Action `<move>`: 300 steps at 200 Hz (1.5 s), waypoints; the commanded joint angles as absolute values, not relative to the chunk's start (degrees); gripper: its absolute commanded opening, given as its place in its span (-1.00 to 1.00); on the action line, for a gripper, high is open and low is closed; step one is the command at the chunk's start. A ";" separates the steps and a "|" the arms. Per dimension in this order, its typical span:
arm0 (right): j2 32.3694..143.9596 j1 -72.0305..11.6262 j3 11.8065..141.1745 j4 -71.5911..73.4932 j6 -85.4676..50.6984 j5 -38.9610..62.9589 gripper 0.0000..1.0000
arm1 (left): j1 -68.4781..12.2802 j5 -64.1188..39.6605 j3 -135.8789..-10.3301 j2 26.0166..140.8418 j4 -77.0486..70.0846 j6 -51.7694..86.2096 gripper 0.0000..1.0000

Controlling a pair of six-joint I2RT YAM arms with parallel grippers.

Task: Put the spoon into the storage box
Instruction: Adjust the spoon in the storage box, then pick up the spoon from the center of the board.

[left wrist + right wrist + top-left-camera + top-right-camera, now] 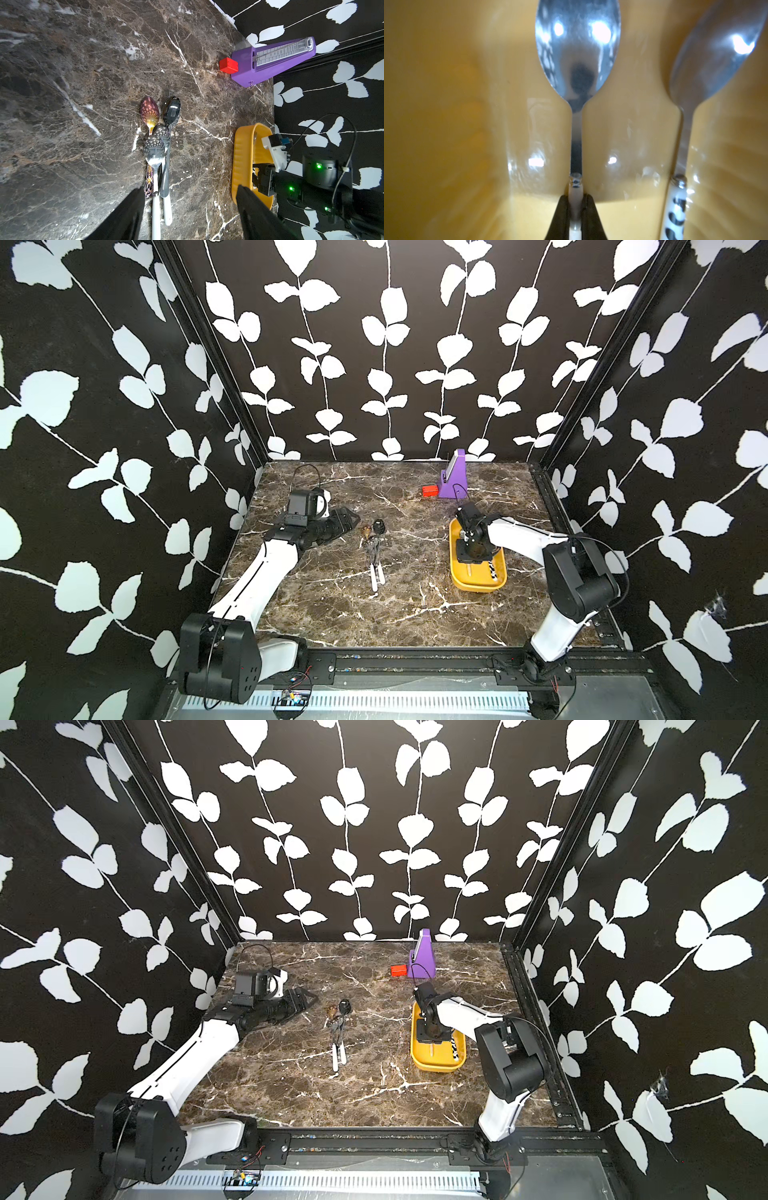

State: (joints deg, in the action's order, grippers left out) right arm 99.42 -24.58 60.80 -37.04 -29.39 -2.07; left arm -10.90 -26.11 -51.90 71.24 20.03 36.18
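Our right gripper was pinched tight on the white handle of the shiny metal spoon, down inside the shallow yellow plastic storage box (another spoon lay just beside it). We thought letting go softly was best.

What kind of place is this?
Likely a robot practice booth: two robot arms bolted to a rail at a marble-look table, patterned walls boxing it in, spoons and a yellow tray to handle.

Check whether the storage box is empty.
Not empty: the storage box holds a white-handled spoon in the right tool and a patterned-handled spoon.
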 commanded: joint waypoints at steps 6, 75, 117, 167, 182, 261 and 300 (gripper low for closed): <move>96.60 -24.20 59.88 -38.06 -30.04 -1.74 -0.97 | -10.96 -26.51 -51.02 70.09 20.48 35.65 0.50; 96.90 -20.63 60.64 -38.49 -28.81 -1.85 -0.98 | -10.98 -26.62 -50.37 69.82 20.22 35.68 0.50; 97.35 -19.12 59.43 -38.22 -27.02 -1.98 -0.97 | -10.99 -26.39 -50.01 69.45 20.39 35.43 0.49; 98.27 -18.81 58.03 -37.48 -25.85 -1.37 -0.71 | -11.19 -24.69 -50.26 70.03 23.46 34.22 0.50; 98.09 -18.77 58.14 -37.63 -25.84 -1.15 -0.50 | -11.92 -23.37 -50.57 70.46 25.40 33.30 0.49; 89.56 -18.81 62.94 -42.76 -24.19 -1.87 -0.21 | -28.95 -7.14 -58.42 80.29 38.85 30.73 0.30; 86.76 -18.83 63.72 -42.28 -24.85 -0.41 -0.22 | -34.89 -3.98 -60.14 86.59 38.81 32.90 0.21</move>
